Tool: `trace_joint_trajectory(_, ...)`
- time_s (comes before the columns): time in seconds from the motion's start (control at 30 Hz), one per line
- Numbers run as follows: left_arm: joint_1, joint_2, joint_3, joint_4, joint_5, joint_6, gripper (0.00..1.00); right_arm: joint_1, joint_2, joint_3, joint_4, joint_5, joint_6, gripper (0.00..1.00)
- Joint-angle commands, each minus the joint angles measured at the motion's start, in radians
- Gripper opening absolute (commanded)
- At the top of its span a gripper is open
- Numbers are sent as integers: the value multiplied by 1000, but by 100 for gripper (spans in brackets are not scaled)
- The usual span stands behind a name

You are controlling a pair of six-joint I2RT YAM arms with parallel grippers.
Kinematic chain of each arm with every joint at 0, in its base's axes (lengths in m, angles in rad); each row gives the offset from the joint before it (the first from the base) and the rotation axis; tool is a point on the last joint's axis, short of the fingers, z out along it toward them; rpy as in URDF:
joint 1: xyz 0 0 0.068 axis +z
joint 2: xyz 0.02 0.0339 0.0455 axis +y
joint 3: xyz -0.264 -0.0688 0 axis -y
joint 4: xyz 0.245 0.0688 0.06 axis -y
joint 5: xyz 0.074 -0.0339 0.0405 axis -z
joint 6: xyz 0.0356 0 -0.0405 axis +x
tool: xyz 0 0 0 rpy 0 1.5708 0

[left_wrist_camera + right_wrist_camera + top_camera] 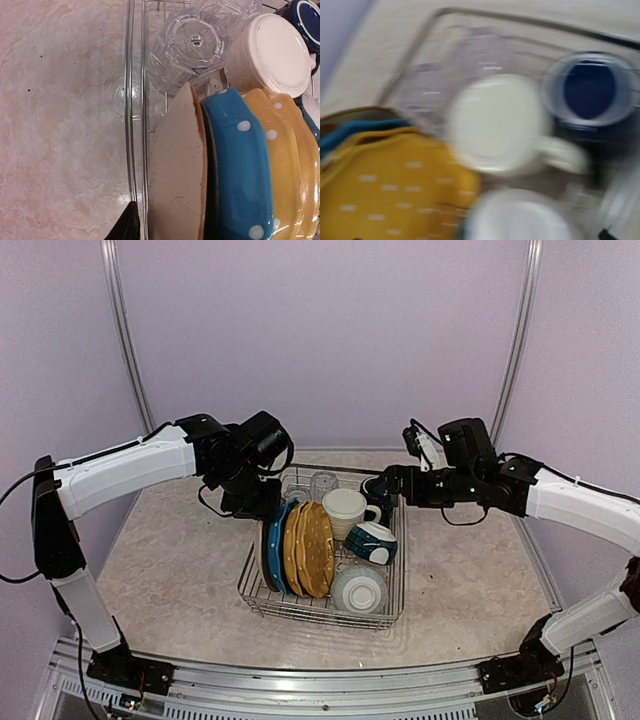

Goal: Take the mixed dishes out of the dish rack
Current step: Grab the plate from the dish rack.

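The left tool (260,506) hangs at the rear left corner of the dish rack (318,614), just above the outermost plate. Its wrist view shows two dark fingertips (128,226), low on either side of the beige-backed plate. The jaws are apart. I cannot tell whether they are moving.

The rack sits on the marbled desk (165,560), between the two arms. Plates stand on edge in its left half. The wrist view gives four: one beige-backed plate (177,170), one blue plate (237,170) with white dots, and two mustard-yellow plates (282,165). From above, the beige-backed one is hard to separate from the blue, so four is probably right.

Behind the plates lies one glass tumbler (192,42), base towards the camera. A second tumbler (227,7) is just beyond it.

Right of the plates is one cream mug (345,510). One navy mug (590,90) stands behind it in the rear right corner. One teal-and-white bowl (372,542) lies tilted in front of the cream mug. One white bowl (358,590) sits upside down near the front rim.

The right tool (388,483) hovers just beside the navy mug with its jaws wide apart. Its own view is blurred.
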Motion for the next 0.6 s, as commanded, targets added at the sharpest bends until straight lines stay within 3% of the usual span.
trace_joint_trajectory(0.0, 2, -6, -1, -6, 13, 7, 28, 86, 76, 57, 124, -48, 93, 100)
trace_joint_trajectory(0.13, -13, 27, 48, -65, -39, -5, 21, 100, 103, 79, 122, -1, 93, 100)
trace_joint_trajectory(0.37, -38, 62, 164, -185, -139, -17, 0, 100, 105, 81, 102, 41, 72, 100)
trace_joint_trajectory(0.57, -56, 69, 265, -245, -171, -10, 0, 100, 96, 65, 94, 71, 67, 100)
